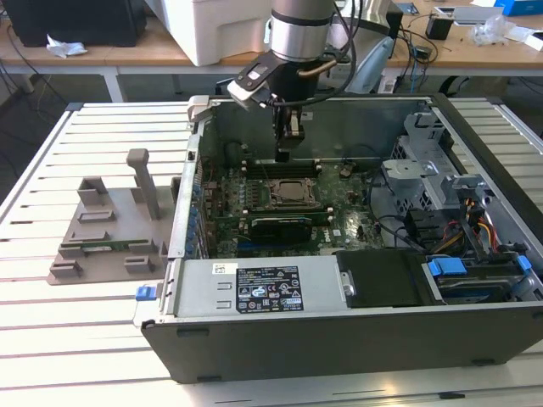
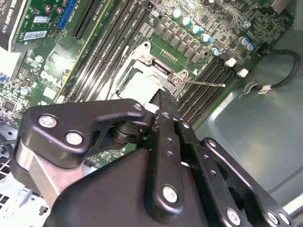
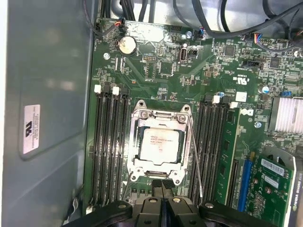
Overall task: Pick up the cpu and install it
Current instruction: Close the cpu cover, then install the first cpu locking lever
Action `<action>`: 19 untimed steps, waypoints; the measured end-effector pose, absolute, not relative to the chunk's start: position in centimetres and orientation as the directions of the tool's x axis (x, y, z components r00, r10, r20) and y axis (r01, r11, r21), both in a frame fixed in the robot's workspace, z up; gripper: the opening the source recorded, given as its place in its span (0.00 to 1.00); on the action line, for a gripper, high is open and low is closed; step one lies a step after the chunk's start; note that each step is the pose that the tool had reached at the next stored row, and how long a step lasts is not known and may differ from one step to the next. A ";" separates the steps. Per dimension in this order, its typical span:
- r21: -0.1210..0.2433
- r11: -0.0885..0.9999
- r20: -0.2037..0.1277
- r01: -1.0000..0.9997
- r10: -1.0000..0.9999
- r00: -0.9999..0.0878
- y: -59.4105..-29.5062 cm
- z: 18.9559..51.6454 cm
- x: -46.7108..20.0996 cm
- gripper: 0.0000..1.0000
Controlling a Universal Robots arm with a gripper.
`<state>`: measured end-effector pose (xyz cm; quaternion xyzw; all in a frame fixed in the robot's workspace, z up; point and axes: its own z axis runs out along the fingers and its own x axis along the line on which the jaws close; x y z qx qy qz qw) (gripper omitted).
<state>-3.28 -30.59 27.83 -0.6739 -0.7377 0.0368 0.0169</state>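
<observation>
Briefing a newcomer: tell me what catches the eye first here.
The open computer case on the slatted table dominates the exterior view, the arm reaching down into it. In the first wrist view the silvery cpu chip sits in its socket on the green board, the shut jaws close by.

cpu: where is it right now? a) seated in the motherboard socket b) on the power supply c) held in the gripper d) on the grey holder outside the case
A: the cpu lies flat inside the socket on the motherboard, and the gripper beside it is shut on nothing.
</observation>
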 end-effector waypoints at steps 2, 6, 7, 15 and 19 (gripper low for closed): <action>-0.077 0.089 -0.024 0.993 0.996 -0.091 -30.6 28.1 -3.3 0.11; -0.077 0.089 -0.025 0.993 0.996 -0.091 -30.6 28.1 -3.3 0.11; -0.077 0.089 -0.025 0.993 0.996 -0.091 -30.6 28.1 -3.3 0.11; -0.077 0.128 -0.025 0.989 0.991 -0.130 -30.6 28.1 -3.3 0.11; -0.077 0.217 -0.025 0.973 0.975 -0.219 -30.6 28.1 -3.3 0.11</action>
